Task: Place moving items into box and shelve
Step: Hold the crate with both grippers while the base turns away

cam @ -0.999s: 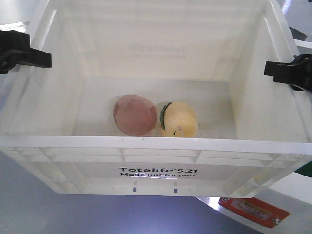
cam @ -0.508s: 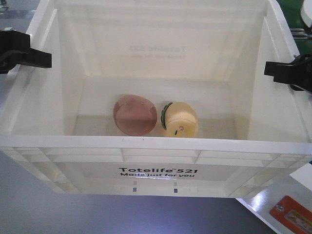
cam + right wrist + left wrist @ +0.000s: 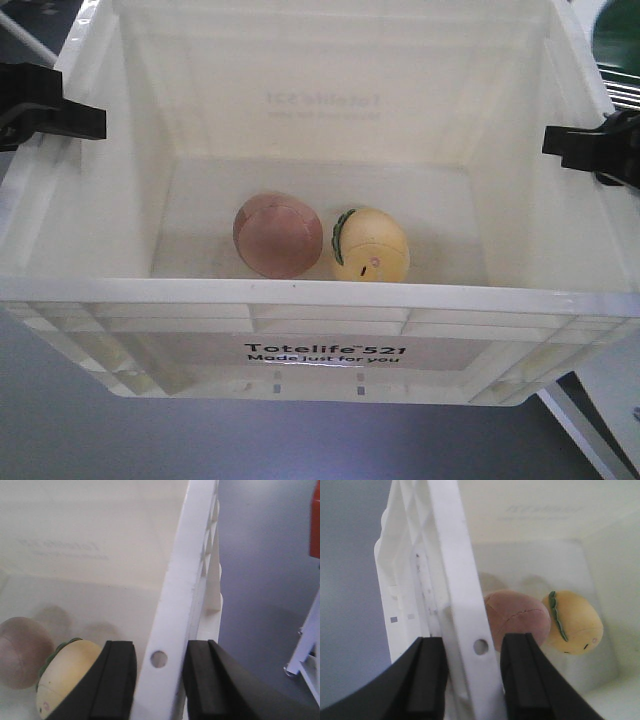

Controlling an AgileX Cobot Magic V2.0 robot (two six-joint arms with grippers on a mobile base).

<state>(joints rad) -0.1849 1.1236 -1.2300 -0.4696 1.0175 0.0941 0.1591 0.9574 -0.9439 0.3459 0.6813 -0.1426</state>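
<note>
The white box (image 3: pixel 320 295), printed "Totelife 521", fills the front view and hangs between my two grippers. On its floor lie the moving items, touching: a dull pink-brown ball (image 3: pixel 277 235) and a pale yellow egg with a green edge (image 3: pixel 370 245). My left gripper (image 3: pixel 60 115) is shut on the left rim (image 3: pixel 452 580), one finger outside and one inside, well away from the ball (image 3: pixel 517 615). My right gripper (image 3: pixel 590 150) is shut on the right rim (image 3: pixel 185 580), its inner finger well away from the egg (image 3: pixel 65 672). The shelve is out of view.
A grey surface (image 3: pixel 100 440) lies below the box. A white frame bar (image 3: pixel 590 430) crosses the lower right corner. In the right wrist view a white bar (image 3: pixel 305 650) and a red object (image 3: pixel 315 520) lie to the right of the box.
The background under the box has slid: the orange-red label at lower right has passed out of view. The box keeps its place between the grippers, and the toys have shifted slightly.
</note>
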